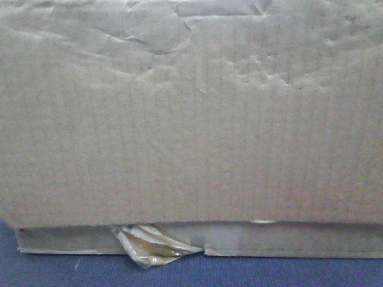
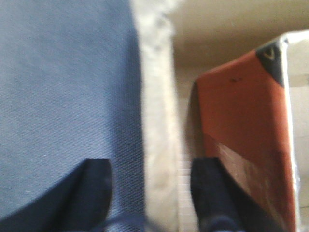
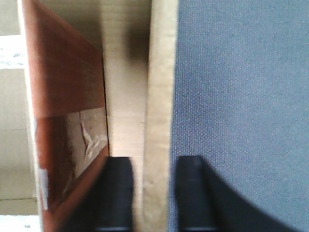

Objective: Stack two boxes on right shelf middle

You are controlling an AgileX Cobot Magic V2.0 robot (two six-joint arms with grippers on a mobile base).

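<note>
Left gripper (image 2: 150, 164) has its jaws apart, straddling a wall of the tall box (image 1: 191, 119). Right gripper (image 3: 154, 159) is likewise apart astride another wall of it. The tall box sits directly on the flat box (image 1: 299, 239), with peeling tape (image 1: 146, 245) below its front edge and an orange-brown panel (image 2: 241, 121) inside it.

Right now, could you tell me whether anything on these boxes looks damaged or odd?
Yes: yellowish tape hangs crumpled off the front of the flat box, and the tall box above it is creased and dented near its top.
</note>
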